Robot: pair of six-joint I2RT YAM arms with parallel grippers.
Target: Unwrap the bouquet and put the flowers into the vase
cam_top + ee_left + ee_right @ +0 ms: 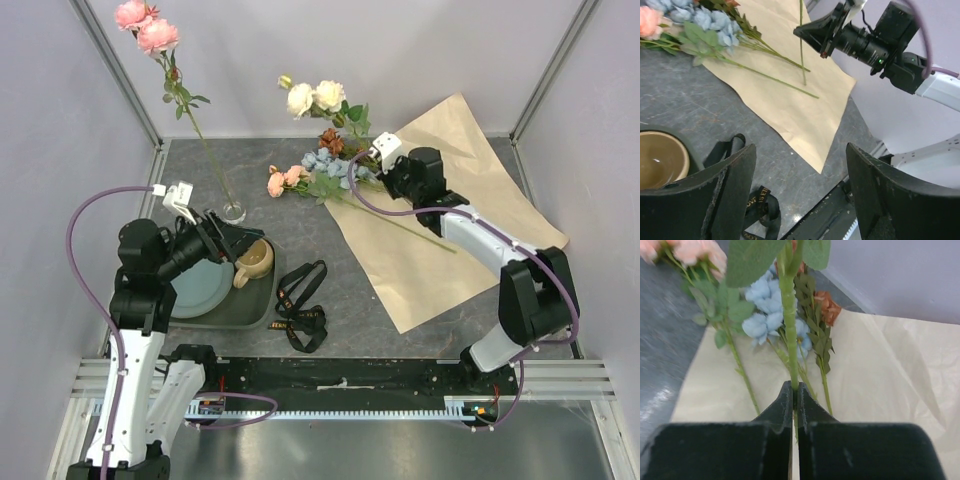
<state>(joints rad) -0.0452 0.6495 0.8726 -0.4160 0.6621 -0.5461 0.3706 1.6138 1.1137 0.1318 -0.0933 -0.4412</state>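
The bouquet lies unwrapped: its kraft paper (470, 200) is spread flat at the right, and the black ribbon (300, 310) lies loose near the front. The clear vase (233, 211) holds one long pink rose (147, 30). The other flowers lie at the paper's far left corner: blue (325, 162), peach (283, 180) and rust (330, 140). My right gripper (795, 387) is shut on a green stem (788, 330), which runs up towards the cream roses (315, 97). My left gripper (800, 150) hangs open and empty above the tray, beside the mug.
A tan mug (255, 262) and a teal plate (200, 285) sit on a dark green tray (250, 312) at front left. One long stem (410, 228) lies across the paper. Purple walls and metal posts enclose the table; a black rail runs along the near edge.
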